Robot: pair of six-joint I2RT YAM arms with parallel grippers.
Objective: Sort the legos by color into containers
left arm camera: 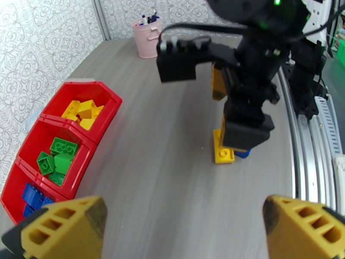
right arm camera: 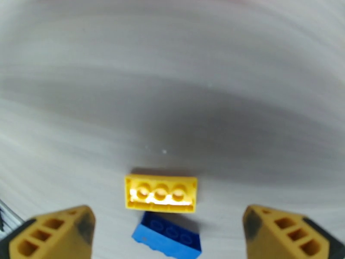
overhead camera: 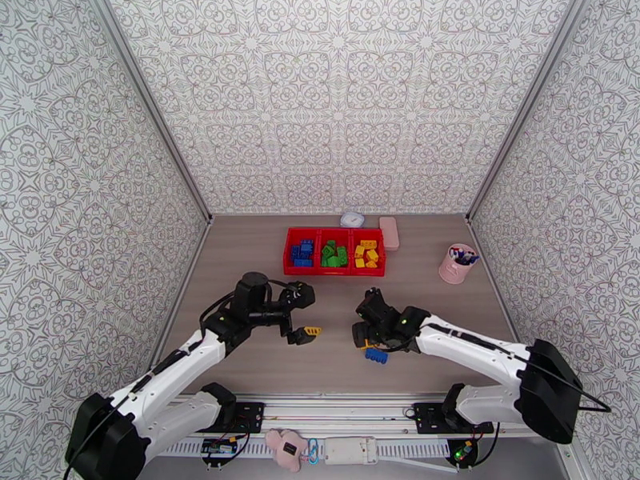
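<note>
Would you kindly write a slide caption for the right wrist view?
Open right gripper over a yellow lego and a blue lego lying side by side on the table.

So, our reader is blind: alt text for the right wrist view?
A yellow lego and a blue lego lie close together on the grey table, the blue one nearer the camera. The open right gripper hangs over them.

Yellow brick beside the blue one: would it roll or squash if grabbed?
The yellow brick looks like boxy hard plastic lying flat, so it probably stays stiff and won't roll. Its smooth sides may slip a little. A push would likely nudge the blue brick right beside it.
</note>
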